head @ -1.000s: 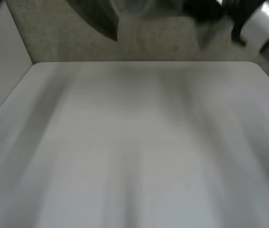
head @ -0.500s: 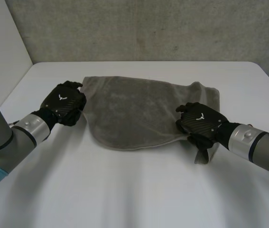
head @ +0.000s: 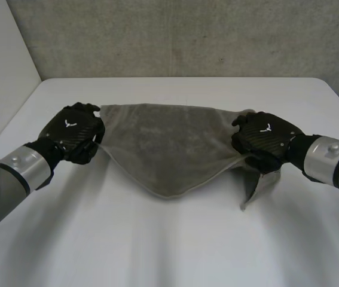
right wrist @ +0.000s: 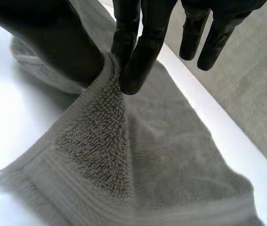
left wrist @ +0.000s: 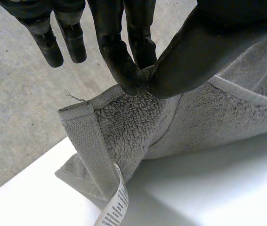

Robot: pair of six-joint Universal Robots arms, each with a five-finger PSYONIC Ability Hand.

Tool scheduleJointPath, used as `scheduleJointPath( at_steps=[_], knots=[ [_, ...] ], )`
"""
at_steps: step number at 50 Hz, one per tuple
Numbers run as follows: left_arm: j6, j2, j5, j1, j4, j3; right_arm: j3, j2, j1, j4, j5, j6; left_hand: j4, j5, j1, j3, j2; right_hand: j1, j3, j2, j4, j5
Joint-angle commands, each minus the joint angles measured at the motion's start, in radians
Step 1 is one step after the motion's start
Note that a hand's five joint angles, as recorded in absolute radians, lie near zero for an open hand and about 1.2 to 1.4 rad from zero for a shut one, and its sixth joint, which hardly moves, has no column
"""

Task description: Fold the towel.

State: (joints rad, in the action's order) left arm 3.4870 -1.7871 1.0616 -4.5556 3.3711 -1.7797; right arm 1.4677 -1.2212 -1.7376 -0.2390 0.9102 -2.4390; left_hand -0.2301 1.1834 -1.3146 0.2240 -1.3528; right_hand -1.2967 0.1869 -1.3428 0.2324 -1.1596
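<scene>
Now the grey towel (head: 168, 146) hangs slack between the left hand (head: 73, 134) and the right hand (head: 263, 140). Each hand pinches it near an upper corner between thumb and fingers, while its middle sags to a point on the white table (head: 169, 251). Soft, light and limp, such terry will likely drape rather than keep a shape, so it is best taken at the corners or along the hemmed edge. The wrist views add what the head view lacks: the pinch itself, the looped pile, and a white label (left wrist: 116, 207) on the hem below the left hand.
</scene>
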Motion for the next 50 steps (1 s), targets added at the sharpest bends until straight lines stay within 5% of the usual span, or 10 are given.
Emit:
scheduleJointPath(
  at_steps=[1,5,7,8,9,11,12,14,27,50],
  knots=[
    [-0.031,-0.021,0.015,0.009,0.011,-0.004,-0.131,0.172,-0.062,0.012,0.108,-0.071,0.056,0.038,-0.082,-0.049,-0.043,-0.100,-0.012,-0.054,-0.058,-0.062],
    [-0.042,-0.041,0.018,0.007,0.013,0.003,-0.181,0.226,-0.091,0.046,0.179,-0.086,0.056,0.038,-0.082,-0.049,-0.043,-0.100,-0.012,-0.054,-0.058,-0.062],
    [-0.042,-0.052,0.018,0.007,0.013,0.008,-0.194,0.238,-0.105,0.098,0.266,-0.130,0.056,0.038,-0.082,-0.049,-0.043,0.494,-0.012,0.541,-0.058,0.532],
    [-0.042,-0.060,0.018,0.006,0.013,0.011,-0.194,0.238,-0.105,0.098,0.266,-0.130,0.056,0.038,-0.082,-0.049,-0.043,0.498,-0.012,0.544,-0.058,0.536],
    [-0.043,-0.064,0.018,0.003,0.013,0.012,-0.194,0.236,-0.112,0.130,0.318,-0.173,0.056,0.038,-0.082,-0.049,-0.043,0.786,-0.012,0.832,-0.058,0.824],
    [-0.043,-0.067,0.018,0.003,0.013,0.013,-0.193,0.232,-0.123,0.155,0.360,-0.218,0.056,0.038,-0.082,-0.049,-0.043,0.918,-0.012,0.964,-0.058,0.956],
    [-0.043,-0.069,0.018,0.003,0.013,0.013,-0.185,0.230,-0.125,0.174,0.386,-0.254,0.056,0.038,-0.082,-0.049,-0.043,1.171,-0.012,1.217,-0.058,1.160],
    [-0.042,-0.069,0.018,0.003,0.013,0.011,-0.176,0.223,-0.128,0.184,0.407,-0.285,0.056,0.038,-0.082,-0.049,-0.043,1.295,-0.012,1.342,-0.058,1.160],
    [-0.043,-0.069,0.018,-0.002,0.013,0.002,0.086,0.091,-0.108,0.205,0.415,-0.333,0.056,0.038,-0.082,-0.049,-0.043,1.297,-0.012,1.343,-0.058,1.160],
    [-0.072,-0.054,0.020,-0.023,0.013,-0.003,0.470,-0.087,0.015,0.543,0.429,-0.485,0.056,0.038,-0.082,-0.049,-0.043,1.297,-0.012,1.343,-0.058,1.160]
  ],
)
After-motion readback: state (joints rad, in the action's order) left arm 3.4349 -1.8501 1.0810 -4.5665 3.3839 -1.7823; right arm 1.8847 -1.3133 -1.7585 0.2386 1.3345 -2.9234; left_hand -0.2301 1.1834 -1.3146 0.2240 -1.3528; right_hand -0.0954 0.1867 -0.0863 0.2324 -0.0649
